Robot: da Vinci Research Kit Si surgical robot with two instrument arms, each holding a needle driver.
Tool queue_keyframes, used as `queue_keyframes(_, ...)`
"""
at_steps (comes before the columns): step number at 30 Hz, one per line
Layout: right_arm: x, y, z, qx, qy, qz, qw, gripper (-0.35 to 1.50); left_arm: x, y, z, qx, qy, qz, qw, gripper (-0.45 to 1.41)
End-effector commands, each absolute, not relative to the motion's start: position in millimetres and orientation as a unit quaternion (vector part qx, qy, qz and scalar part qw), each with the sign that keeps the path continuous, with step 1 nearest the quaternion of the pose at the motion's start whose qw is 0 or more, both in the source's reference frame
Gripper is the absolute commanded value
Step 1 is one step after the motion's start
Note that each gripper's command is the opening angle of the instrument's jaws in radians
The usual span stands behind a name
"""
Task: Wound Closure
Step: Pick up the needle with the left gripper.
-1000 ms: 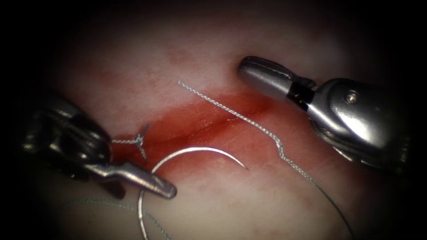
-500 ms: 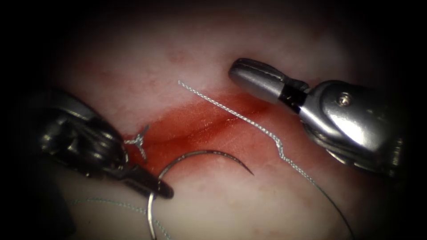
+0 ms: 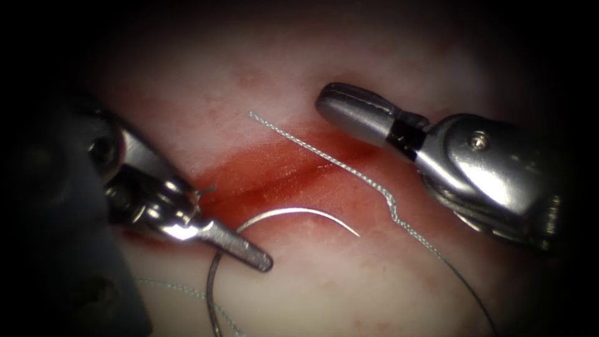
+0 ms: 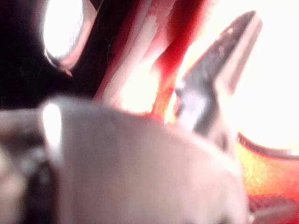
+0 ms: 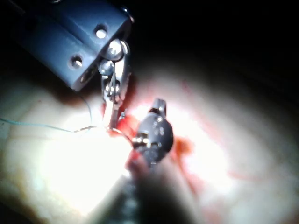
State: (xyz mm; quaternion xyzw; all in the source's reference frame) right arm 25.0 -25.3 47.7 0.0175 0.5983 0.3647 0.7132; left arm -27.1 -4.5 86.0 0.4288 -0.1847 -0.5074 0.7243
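The cut runs as a red line across the tissue, from lower left to upper right. My left tool is at the cut's left end, jaws shut on the curved needle around the middle of its curve. The needle lies over the tissue just below the cut, with its tip free and pointing right. My right tool hovers above the right part of the cut, shut and holding nothing. A thread crosses the cut diagonally. In the right wrist view the right tool sits close to the left tool.
A tied stitch peeks out beside the left tool's wrist at the cut's left end. More thread trails along the bottom left, and the long strand runs off at the lower right. Red fluid stains the tissue around the cut.
The left tool moved up and right and turned its wrist, carrying the needle slightly right and covering most of the tied stitch. The right tool drifted a little left.
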Motion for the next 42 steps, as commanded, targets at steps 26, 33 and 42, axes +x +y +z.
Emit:
queue_keyframes(26,26.5,-24.8,47.2,0.024,0.604,0.359,0.711,0.00,-33.5,-2.0,81.5,0.206,-0.359,-0.128,0.901,0.29)
queue_keyframes(33,26.6,-24.9,47.2,0.025,0.604,0.358,0.711,-0.03,-34.0,-2.8,84.6,0.174,-0.339,-0.064,0.922,0.31)
queue_keyframes(42,26.9,-25.0,47.2,0.027,0.606,0.356,0.711,-0.01,-33.4,-2.5,85.7,0.172,-0.325,-0.063,0.928,-0.45)
